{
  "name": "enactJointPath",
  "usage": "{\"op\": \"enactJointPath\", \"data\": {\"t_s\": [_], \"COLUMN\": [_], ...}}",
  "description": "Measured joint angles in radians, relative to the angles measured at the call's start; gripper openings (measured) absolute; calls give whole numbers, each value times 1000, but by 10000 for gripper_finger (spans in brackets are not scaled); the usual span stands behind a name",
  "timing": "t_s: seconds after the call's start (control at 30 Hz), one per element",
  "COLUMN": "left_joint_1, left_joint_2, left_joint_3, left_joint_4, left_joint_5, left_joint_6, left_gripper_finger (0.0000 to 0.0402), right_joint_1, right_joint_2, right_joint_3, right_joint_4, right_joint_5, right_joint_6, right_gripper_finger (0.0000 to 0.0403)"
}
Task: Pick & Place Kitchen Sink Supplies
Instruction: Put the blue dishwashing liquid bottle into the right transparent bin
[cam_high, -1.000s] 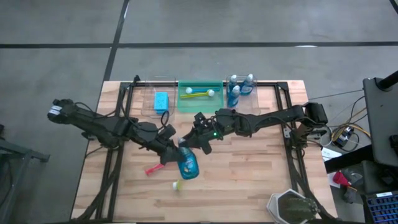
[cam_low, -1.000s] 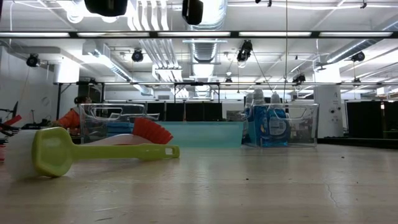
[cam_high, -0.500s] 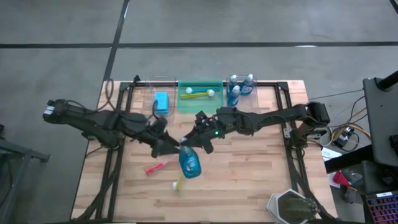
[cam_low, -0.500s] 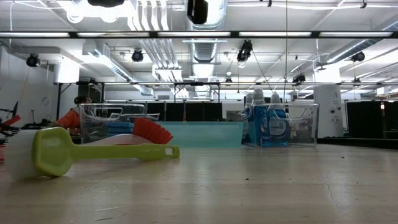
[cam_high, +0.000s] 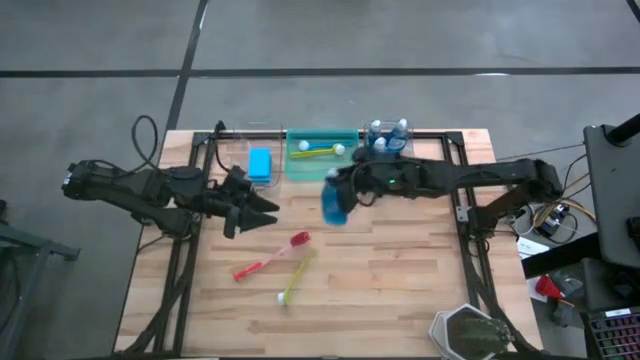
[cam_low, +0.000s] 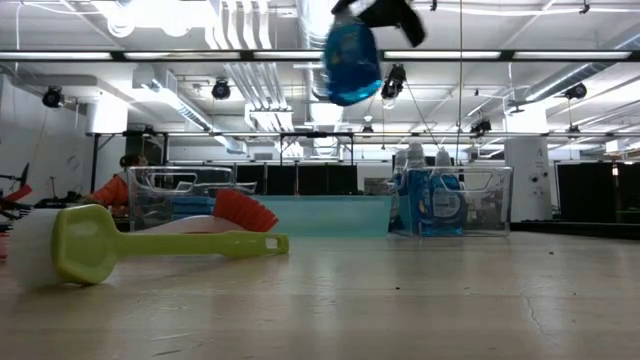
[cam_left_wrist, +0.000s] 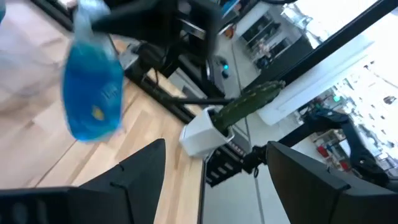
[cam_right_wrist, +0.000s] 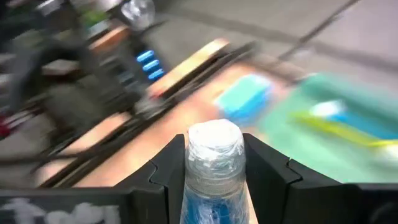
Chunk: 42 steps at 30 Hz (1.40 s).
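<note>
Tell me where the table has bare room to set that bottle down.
The wood right of the yellow brush, out to the table edge, is bare. Crowded: the bins at the back and around the red brush. The right gripper holds the bottle.

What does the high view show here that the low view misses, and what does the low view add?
Only the high view shows the left gripper, open over bare table, and the blue sponge in its clear bin. Only the low view shows the carried bottle hanging well clear of the tabletop. Both show the right gripper clamped on that bottle, the red brush and yellow brush lying loose.
</note>
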Motion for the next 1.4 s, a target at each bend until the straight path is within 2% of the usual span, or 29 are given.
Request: {"op": "enactJointPath", "data": {"t_s": [0.23, 0.47, 0.63, 0.77, 0.83, 1.0, 1.2, 1.4], "left_joint_1": [0, 0, 1, 2, 2, 1, 1, 1], "left_joint_2": [-17, -22, -28, -29, -30, -30, -30, -30], "left_joint_3": [0, -1, -1, -1, -1, -1, -1, -1], "left_joint_4": [45, 77, 89, 88, 88, 88, 86, 86], "left_joint_5": [-34, -99, -173, -181, -180, -180, -180, -180], "left_joint_6": [44, 85, 114, 130, 136, 141, 165, 171], "left_gripper_finger": [269, 268, 268, 268, 268, 268, 268, 268], "right_joint_1": [3, 3, 3, 3, 3, -4, -36, -76], "right_joint_2": [-134, -170, -163, -163, -163, -164, -164, -164], "right_joint_3": [0, -5, -32, -94, -134, -236, -368, -476], "right_joint_4": [-206, -315, -447, -571, -609, -601, -582, -465], "right_joint_5": [452, 737, 906, 957, 970, 1014, 1019, 1020], "right_joint_6": [5, 20, 196, 437, 502, 551, 664, 652], "right_gripper_finger": [127, 127, 128, 128, 128, 128, 128, 131]}}
